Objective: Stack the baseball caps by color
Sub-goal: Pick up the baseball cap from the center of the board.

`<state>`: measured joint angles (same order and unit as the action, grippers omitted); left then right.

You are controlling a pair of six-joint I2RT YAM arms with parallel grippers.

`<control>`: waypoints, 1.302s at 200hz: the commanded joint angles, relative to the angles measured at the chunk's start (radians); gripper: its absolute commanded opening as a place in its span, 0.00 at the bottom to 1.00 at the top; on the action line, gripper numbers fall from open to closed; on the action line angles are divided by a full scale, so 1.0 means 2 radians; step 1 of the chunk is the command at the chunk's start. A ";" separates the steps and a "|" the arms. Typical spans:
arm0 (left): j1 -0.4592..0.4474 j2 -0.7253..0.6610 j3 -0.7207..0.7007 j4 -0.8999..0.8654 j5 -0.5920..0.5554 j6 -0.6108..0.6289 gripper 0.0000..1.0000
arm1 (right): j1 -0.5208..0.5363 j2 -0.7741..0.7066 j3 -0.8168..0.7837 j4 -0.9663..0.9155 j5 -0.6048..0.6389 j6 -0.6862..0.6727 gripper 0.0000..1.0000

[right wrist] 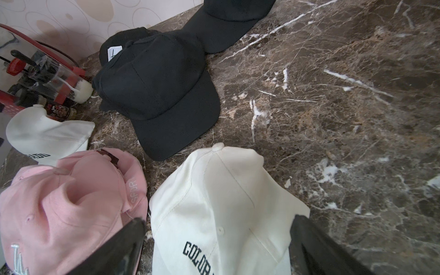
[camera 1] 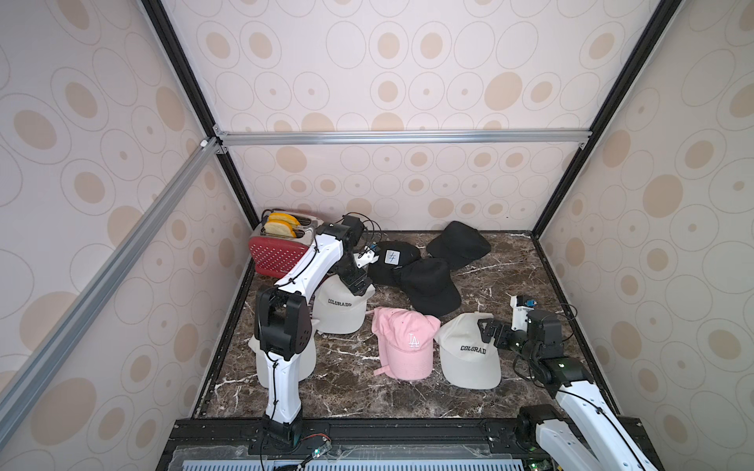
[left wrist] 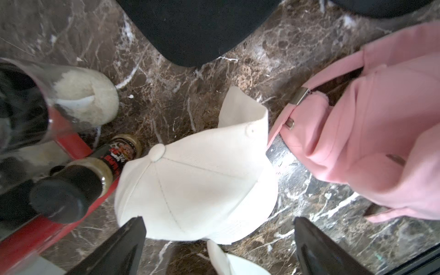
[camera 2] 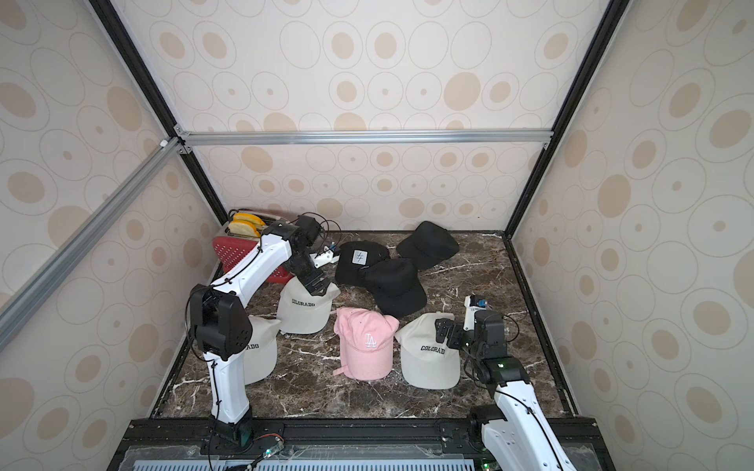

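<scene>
Left and right jaws are spread fully, empty. A shallow pinch on the off-white cap may slip; the adjacent pink cap may be snagged.

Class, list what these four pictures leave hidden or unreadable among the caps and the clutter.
Front-left cap: both top views, left arm covers most of it; lettering mostly hidden.
Patched black cap: both top views, partly under another black cap; patch mark too small to read.
Bottle label: left wrist view, blurred.
Right cap lettering: right wrist view, cut off by the frame edge.
</scene>
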<state>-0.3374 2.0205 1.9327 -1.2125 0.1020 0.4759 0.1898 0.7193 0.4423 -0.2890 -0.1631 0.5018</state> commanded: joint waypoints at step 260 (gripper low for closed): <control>0.000 0.102 0.166 -0.118 0.004 0.117 0.00 | 0.001 -0.007 0.068 -0.057 -0.070 -0.041 1.00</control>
<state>-0.3378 2.3108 2.2242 -1.4445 0.1085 0.7338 0.1898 0.7048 0.5842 -0.4007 -0.2943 0.4252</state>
